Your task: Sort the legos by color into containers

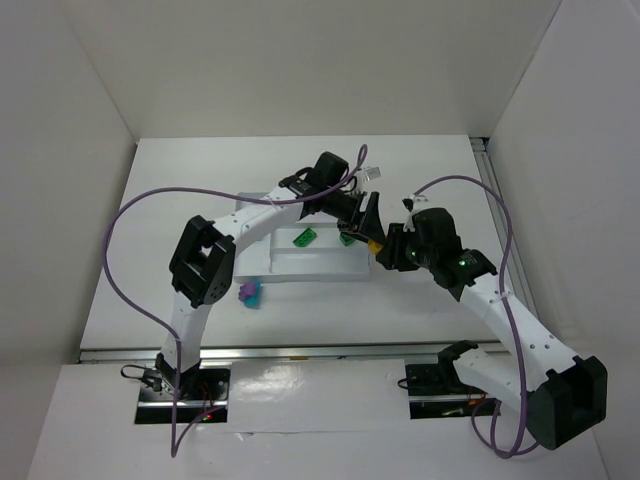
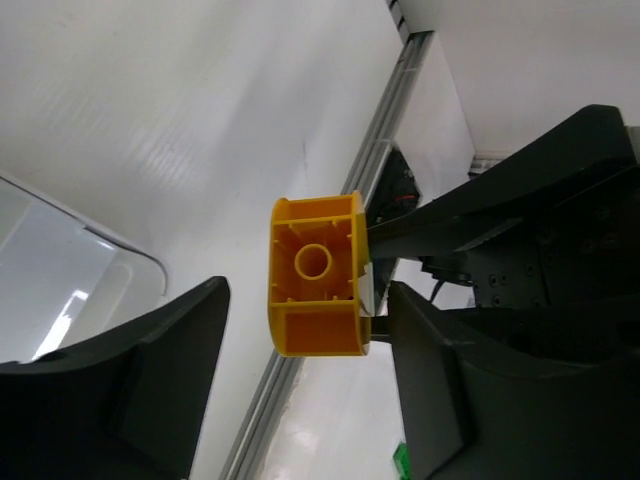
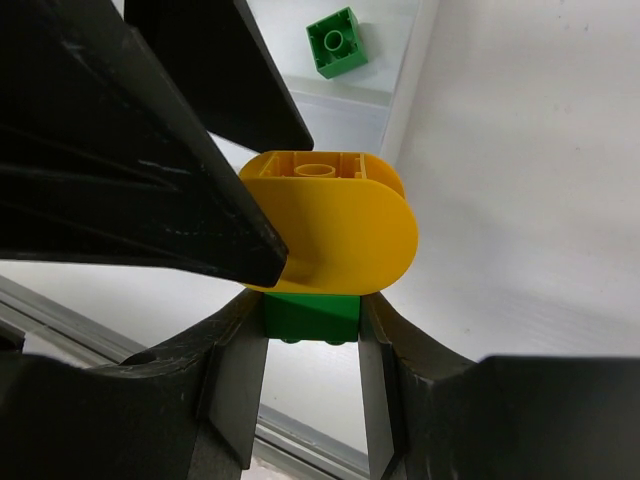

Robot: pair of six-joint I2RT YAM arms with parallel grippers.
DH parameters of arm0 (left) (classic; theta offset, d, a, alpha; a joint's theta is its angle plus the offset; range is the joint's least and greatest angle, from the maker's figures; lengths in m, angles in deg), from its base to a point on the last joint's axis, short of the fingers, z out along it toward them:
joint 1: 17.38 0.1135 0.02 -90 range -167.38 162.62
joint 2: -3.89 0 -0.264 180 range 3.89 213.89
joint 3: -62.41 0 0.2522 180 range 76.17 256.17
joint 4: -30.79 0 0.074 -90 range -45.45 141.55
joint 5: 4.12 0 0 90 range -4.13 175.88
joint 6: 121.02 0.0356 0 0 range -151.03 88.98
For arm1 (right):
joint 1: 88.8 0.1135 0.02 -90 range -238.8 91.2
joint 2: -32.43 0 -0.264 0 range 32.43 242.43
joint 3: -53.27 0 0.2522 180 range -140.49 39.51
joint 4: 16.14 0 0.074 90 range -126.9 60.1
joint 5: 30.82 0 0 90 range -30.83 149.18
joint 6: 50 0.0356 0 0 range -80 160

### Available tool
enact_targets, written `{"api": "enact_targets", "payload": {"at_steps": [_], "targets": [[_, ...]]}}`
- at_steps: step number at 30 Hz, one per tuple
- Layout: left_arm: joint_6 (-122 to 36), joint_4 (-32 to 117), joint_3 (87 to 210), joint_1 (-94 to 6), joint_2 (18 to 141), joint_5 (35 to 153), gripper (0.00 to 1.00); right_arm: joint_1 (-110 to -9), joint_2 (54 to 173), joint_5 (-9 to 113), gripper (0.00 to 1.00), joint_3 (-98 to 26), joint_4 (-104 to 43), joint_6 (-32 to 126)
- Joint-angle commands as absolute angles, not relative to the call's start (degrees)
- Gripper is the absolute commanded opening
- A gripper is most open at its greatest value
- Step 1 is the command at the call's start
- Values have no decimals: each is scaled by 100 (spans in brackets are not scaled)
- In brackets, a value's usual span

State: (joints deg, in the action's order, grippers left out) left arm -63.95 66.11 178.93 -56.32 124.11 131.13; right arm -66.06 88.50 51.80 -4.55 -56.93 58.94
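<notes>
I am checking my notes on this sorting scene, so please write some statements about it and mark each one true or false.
1. The jaws of the right gripper are shut on a green brick. True.
2. The yellow piece lies in the tray. False: it is stuck to the held green brick.
3. The jaws of the left gripper are clamped on the yellow piece. False: they stand open, one on either side of it.
4. A purple brick and a teal brick lie on the table, outside the tray. True.
5. No green brick is in the tray. False: a loose green brick lies in it.
</notes>
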Motion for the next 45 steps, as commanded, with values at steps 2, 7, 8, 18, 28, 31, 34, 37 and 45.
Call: {"api": "enact_targets", "payload": {"at_steps": [2, 7, 8, 18, 28, 31, 34, 37, 45], "targets": [[-6521, 6230, 17935, -5658, 12518, 13580, 69, -6560, 8806, 5197, 21, -734, -5539, 5837], [-6574, 6177, 17883, -5658, 12518, 13703, 26, -6560, 8806, 5275, 21, -734, -5539, 5784], [-6574, 6177, 17883, -5658, 12518, 13755, 18, -6560, 8806, 5328, 21, -734, -5539, 5784], [-6873, 6125, 17646, -5193, 12272, 13379, 0, -6507, 8701, 5434, 14, -681, -5592, 5784], [-6926, 6318, 17024, -4560, 11719, 12403, 0, -6507, 8648, 5425, 14, -734, -5653, 5784], [-6610, 6666, 16575, -4305, 11235, 12236, 0, -6507, 8779, 5548, 14, -787, -5758, 5836], [-6013, 7187, 16346, -4305, 10787, 11752, 0, -6507, 8920, 5548, 14, -848, -5654, 5889], [-5845, 7346, 15766, -4305, 10391, 11523, 0, -6507, 9104, 5548, 14, -848, -5512, 5942], [-5529, 7337, 15237, -4551, 10451, 10785, 0, -6507, 9632, 5609, 14, -1120, -5310, 5995]]}}
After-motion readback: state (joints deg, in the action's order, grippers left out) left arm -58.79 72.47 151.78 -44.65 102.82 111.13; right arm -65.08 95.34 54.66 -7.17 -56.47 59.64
